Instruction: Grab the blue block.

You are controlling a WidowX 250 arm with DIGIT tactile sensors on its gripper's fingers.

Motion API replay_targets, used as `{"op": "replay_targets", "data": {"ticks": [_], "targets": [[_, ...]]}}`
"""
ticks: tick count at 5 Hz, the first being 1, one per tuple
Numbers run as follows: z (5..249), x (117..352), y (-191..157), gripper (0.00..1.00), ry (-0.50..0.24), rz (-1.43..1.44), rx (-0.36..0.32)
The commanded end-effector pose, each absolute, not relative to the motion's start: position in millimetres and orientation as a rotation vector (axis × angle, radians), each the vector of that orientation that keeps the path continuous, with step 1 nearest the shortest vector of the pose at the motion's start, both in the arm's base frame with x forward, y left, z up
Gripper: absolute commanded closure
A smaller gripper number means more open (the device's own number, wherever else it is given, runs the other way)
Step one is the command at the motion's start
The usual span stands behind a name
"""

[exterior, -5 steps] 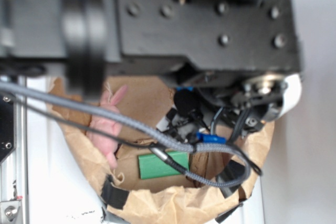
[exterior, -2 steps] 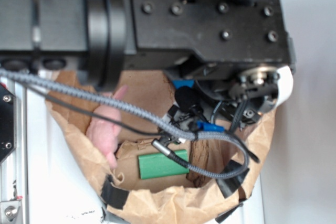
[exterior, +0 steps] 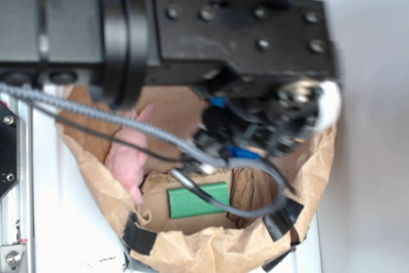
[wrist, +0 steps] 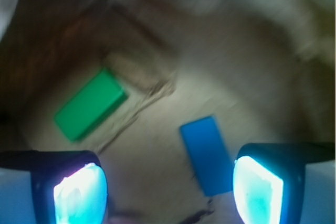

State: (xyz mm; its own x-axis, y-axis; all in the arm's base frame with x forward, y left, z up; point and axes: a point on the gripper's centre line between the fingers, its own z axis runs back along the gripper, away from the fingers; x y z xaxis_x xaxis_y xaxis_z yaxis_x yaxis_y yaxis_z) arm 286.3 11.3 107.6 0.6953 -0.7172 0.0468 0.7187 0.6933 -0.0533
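**Ana:** Tool (wrist: 169, 190) first: how does it stand in the wrist view?

**Ben:** Wide apart, with nothing between its two fingers (wrist: 79, 190). Their tips sit at the bottom corners of that view, glowing pale blue-green, and both are clear of everything below them.

**Ana:** And the blue block (wrist: 207, 155)?

**Ben:** It lies flat on the brown paper (wrist: 252, 77), below the tool and nearer the right-hand finger than the left one. Its lower end reaches down beside that finger's inner edge. I cannot tell whether they touch; the view is blurred.

**Ana:** What lies around the blue block?

**Ben:** Up and to the left of it, well apart, is the green block (wrist: 90, 105), also flat on the paper. A ragged fold of paper runs between the two.

**Ana:** Does the outside camera add anything?

**Ben:** The black arm (exterior: 192, 23) fills the top half and hides most of the blue block; only a small blue patch shows under the wrist. The green block (exterior: 198, 200) is plain to see lower down, a pink soft toy (exterior: 128, 155) lies left of it, and a grey braided cable (exterior: 96, 114) crosses in front.
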Motion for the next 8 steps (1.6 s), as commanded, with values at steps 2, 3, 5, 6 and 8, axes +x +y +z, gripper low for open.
{"op": "replay_targets", "data": {"ticks": [2, 3, 5, 6, 8], "targets": [[83.0, 305.6, 25.2, 0.0, -0.147, -0.819, 0.014], [65.5, 323.3, 24.3, 0.0, -0.146, -0.802, 0.059], [46.9, 336.4, 28.8, 0.0, -0.13, -0.843, 0.041], [33.9, 337.8, 26.9, 0.0, -0.126, -0.846, 0.068], [23.4, 332.1, 24.1, 1.0, -0.141, -0.847, 0.092]]}}
